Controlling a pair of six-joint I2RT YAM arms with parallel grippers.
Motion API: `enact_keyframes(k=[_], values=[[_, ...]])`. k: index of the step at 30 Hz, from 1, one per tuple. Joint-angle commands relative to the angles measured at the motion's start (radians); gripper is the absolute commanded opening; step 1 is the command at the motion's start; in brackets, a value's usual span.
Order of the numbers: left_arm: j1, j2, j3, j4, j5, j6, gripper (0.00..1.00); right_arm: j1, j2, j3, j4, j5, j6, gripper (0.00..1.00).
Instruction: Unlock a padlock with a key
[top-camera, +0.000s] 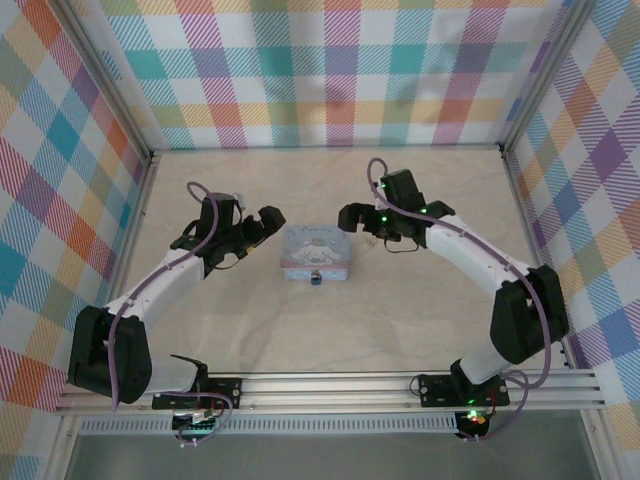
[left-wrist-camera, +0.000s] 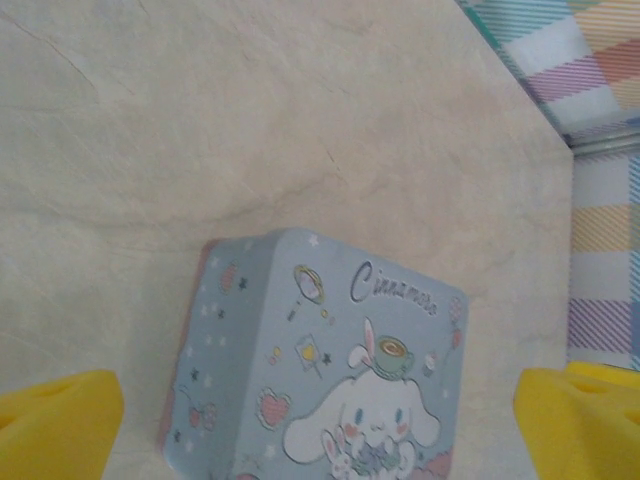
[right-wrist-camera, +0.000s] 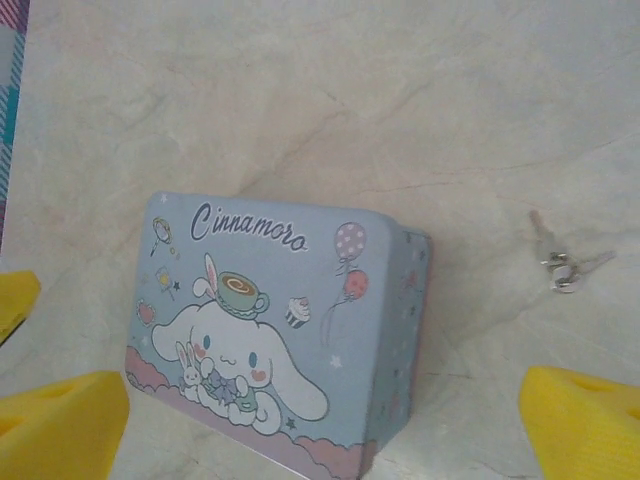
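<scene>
Jaws are standing wide apart on your left gripper (top-camera: 258, 232) and right gripper (top-camera: 358, 226), clamping nothing and flanking the Cinnamoroll tin box (top-camera: 315, 250) mid-table (top-camera: 430, 300). The padlock (top-camera: 315, 279) is sitting against the tin's near side. The key (right-wrist-camera: 560, 264), on a ring, is lying near its right side.

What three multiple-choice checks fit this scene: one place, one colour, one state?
1. Relative to the tin, where do the keys lie? A on its lid; B in a gripper; C on the table beside it.
2. The tin's main colour? A red; B pastel blue; C black.
3. The left gripper and right gripper are: A both open; B both shut; C one shut on the keys.
C: keys rest on bare table off the tin's side. B: lid and walls are blue. A: yellow fingertips stand wide apart, gripping nothing.
</scene>
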Motion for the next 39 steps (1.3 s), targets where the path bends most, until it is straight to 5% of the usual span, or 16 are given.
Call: enact_keyframes(k=[1,7,14,23,39], values=[[-0.004,-0.029,0.005,-0.018,0.074,-0.011,0.96,-0.049,-0.007,0.012,-0.06,0.029,-0.027,0.93],[-0.085,-0.066,0.088,-0.255,-0.046,0.088,0.87,-0.058,0.097,0.133,-0.26,0.17,-0.085,0.77],[-0.201,-0.042,0.209,-0.425,-0.135,0.147,0.82,-0.061,0.271,0.273,-0.361,0.153,-0.113,0.65],[-0.289,-0.027,0.273,-0.408,-0.134,0.193,0.81,-0.061,0.421,0.367,-0.405,0.146,-0.141,0.55],[-0.299,0.007,0.245,-0.375,-0.114,0.174,0.81,-0.057,0.566,0.438,-0.459,0.138,-0.164,0.42]])
